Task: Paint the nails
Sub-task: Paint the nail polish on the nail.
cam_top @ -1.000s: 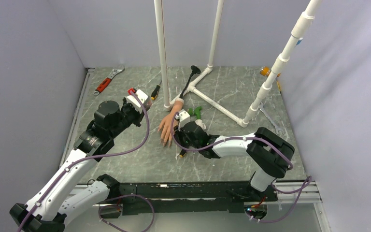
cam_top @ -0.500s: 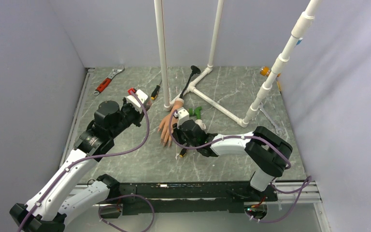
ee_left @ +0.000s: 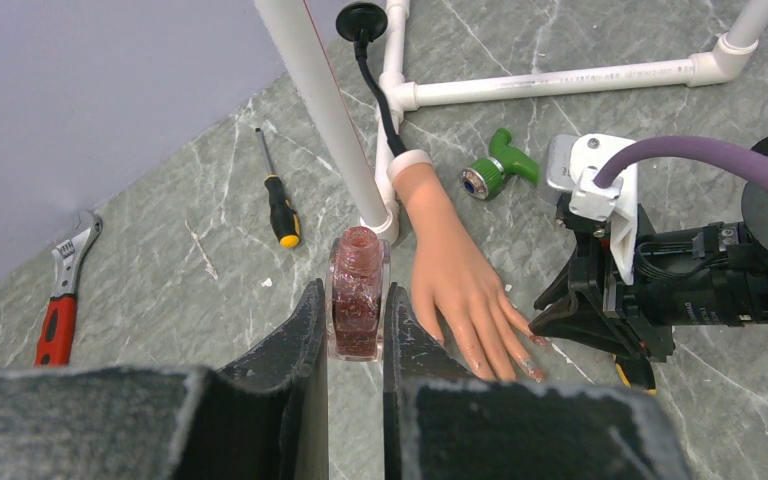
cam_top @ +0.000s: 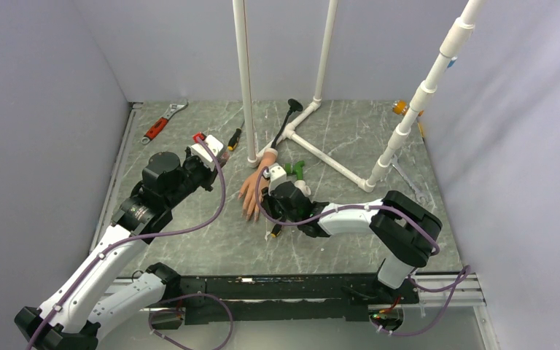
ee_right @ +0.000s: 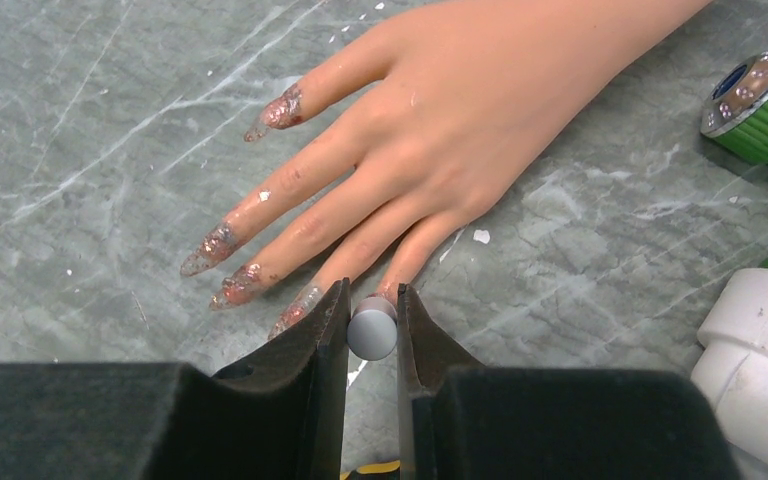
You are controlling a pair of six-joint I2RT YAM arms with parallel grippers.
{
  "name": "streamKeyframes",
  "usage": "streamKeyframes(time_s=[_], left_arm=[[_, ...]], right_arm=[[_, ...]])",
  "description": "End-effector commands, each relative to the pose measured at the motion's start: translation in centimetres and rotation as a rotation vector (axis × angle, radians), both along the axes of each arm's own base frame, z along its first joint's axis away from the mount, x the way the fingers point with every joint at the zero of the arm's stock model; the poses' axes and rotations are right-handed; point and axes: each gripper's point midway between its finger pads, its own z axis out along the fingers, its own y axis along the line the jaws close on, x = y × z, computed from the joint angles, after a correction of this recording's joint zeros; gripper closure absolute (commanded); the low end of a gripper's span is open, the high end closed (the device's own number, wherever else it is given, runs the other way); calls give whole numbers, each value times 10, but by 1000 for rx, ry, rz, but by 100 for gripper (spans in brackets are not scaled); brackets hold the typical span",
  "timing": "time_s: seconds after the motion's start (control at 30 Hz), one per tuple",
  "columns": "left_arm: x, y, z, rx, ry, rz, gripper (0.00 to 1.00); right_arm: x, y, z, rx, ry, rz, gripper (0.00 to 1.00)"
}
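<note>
**Mannequin hand lies mid-counter, fingertips toward the near edge**

The mannequin hand (cam_top: 251,191) lies flat, palm down, near the middle of the counter (cam_top: 189,233). Its long axis runs from the white cuff at the far end, just beside the foot of an upright of the pipe frame (cam_top: 244,80), down to the fingers, which point at the near edge and slightly left. The nails (ee_right: 218,245) are long and pointed, smeared with pinkish glitter – 4 show in the right wrist view.

Bare counter lies open ahead of the fingertips and to their left. The far side is crowded: pipe frame, a green fitting (ee_right: 760,100), a screwdriver (ee_left: 280,205).

The right hand (ee_right: 371,300) sits low, just right of the fingers, pinching a small grey cap (ee_right: 372,335) close to the little finger's tip. The left hand (ee_left: 356,310) is well apart to the left – it is clamped on an upright, uncapped polish bottle (ee_left: 358,262).
</note>
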Motion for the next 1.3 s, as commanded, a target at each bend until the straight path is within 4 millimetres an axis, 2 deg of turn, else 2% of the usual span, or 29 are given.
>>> streamKeyframes(time_s=[0.0,0.53,1.03,1.27], left_arm=[[0,-1,17,-19,-47,-6,100],[0,0,17,-20,-48,-6,100],[1,-1,16,-17,-43,-8,100],[1,-2,15,-14,-39,-9,100]], right_arm=[[-2,1,10,41,-2,3,100],[-19,-1,17,74,5,46,100],[-9,5,9,42,11,29,100],[1,8,15,47,-6,9,100]])
